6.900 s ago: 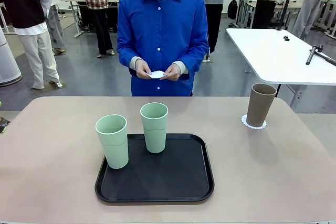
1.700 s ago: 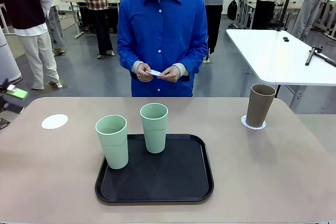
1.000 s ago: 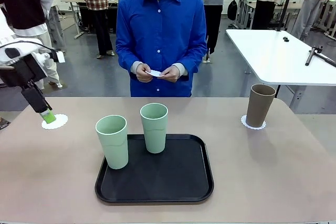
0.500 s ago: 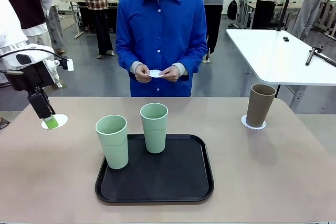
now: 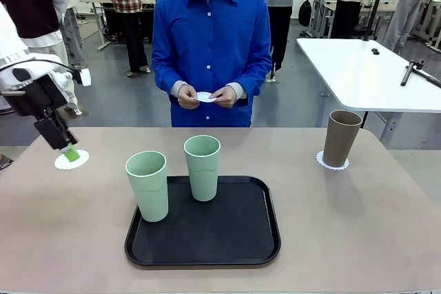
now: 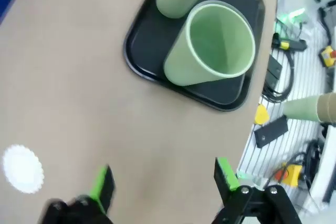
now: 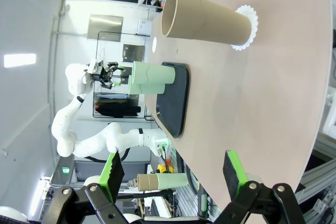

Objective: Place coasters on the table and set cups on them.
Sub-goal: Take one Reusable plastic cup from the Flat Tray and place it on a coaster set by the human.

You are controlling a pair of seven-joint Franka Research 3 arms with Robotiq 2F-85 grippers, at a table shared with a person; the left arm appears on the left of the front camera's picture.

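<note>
Nearest on the beige table [image 5: 344,232] lies a black tray [image 5: 227,235] carrying 2 mint-green cups. The nearer cup [image 5: 147,185] stands at the tray's left edge and the farther cup [image 5: 202,167] toward its far rim, both upright and apart. Farther back at the table's left, the left gripper [image 5: 69,151] hangs tilted, its green-padded tip over a white lacy coaster [image 5: 80,160]. In the left wrist view its fingers [image 6: 101,186] are spread wide with nothing between them, and that coaster lies flat just outside 1 finger; whether they touch cannot be told. At the table's right, about as far back, the brown cup [image 5: 342,138] stands upright on a 2nd coaster [image 5: 333,164]. The right wrist view shows the right gripper [image 7: 172,165] spread and empty above bare tabletop, well apart from that brown cup. At the far edge a person [image 5: 210,32] in a blue shirt holds a 3rd coaster [image 5: 205,97] between 2 hands [image 5: 187,94]. Beyond, to the right, stands a white table [image 5: 365,74].
</note>
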